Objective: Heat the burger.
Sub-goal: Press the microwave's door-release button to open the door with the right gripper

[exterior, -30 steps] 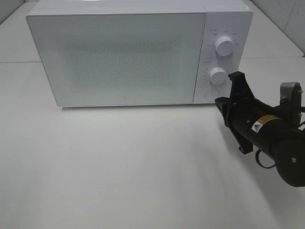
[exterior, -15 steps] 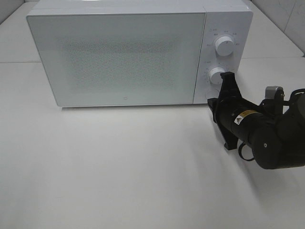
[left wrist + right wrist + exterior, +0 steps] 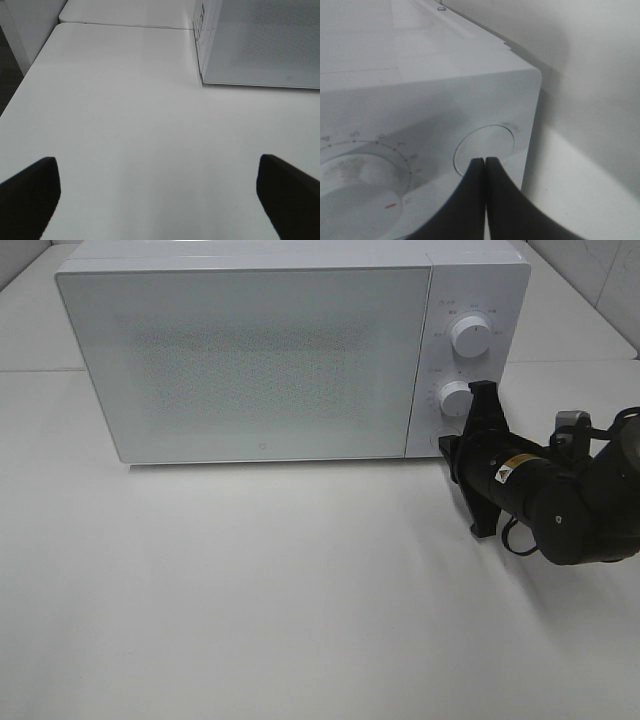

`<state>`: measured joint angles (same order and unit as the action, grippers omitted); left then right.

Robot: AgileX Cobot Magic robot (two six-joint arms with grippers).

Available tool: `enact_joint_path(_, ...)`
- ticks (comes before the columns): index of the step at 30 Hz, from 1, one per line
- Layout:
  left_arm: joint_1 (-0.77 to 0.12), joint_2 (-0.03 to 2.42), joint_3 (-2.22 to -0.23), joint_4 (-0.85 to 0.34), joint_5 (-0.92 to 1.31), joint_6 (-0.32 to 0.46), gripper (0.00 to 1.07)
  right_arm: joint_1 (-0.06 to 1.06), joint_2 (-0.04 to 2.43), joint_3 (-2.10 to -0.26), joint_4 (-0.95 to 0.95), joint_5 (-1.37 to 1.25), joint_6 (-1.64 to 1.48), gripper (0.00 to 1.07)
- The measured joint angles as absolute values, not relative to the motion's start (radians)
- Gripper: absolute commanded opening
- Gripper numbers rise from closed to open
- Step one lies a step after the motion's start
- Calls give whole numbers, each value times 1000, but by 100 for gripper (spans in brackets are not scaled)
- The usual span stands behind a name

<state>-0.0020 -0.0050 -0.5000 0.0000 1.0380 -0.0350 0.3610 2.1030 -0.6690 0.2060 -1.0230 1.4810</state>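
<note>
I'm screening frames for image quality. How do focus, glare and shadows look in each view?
Exterior high: even light, microwave sharp, its top washed out, thin shadow on the table at its base. Left wrist: table bright, left gripper a dark soft-edged silhouette. Right wrist: right gripper, jaws shut, black and blurred; button in soft focus.

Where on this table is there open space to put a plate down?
The table in front of the microwave door is bare, across to the left edge. Crowded only at the right, where the right end effector sits at the round button.
</note>
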Motion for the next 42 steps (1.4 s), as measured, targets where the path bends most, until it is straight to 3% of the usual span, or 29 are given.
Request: enact_joint_path(42, -2, -5, -500, 0, 1038, -35, 101, 360, 2129, -748, 270, -952, 1402, 0)
